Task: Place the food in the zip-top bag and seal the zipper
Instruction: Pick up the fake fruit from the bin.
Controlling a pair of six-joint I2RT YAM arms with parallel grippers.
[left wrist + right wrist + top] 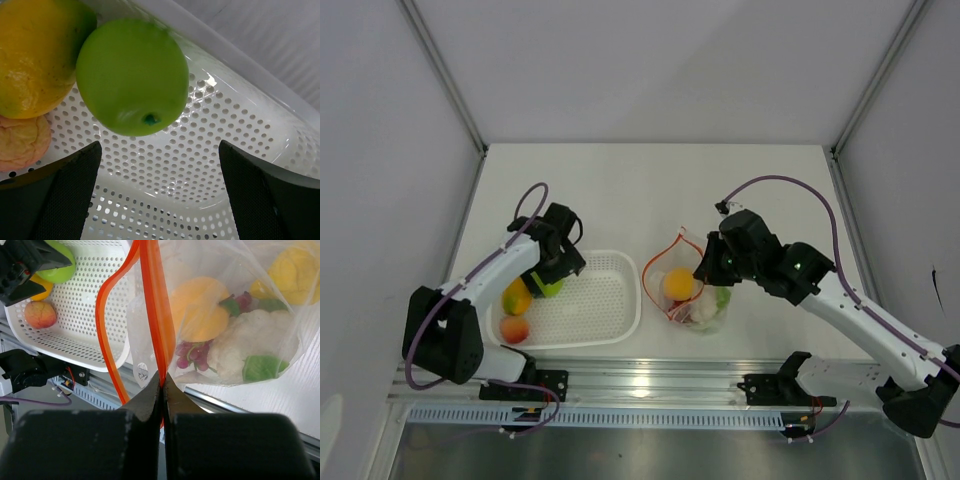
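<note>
Right pincer (161,383) pinches the zipper (157,315) between its fingertips.

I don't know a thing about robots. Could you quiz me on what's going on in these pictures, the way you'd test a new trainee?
1. True or false: the right hand is pinched shut on the zipper of the zip-top bag.
2. How many pieces of food lie in the white basket?
3. Which fruit sits just ahead of the open left hand?
A. the green fruit
B. a banana
C. a strawberry

Key: 1 true; 2 three; 3 A.
</note>
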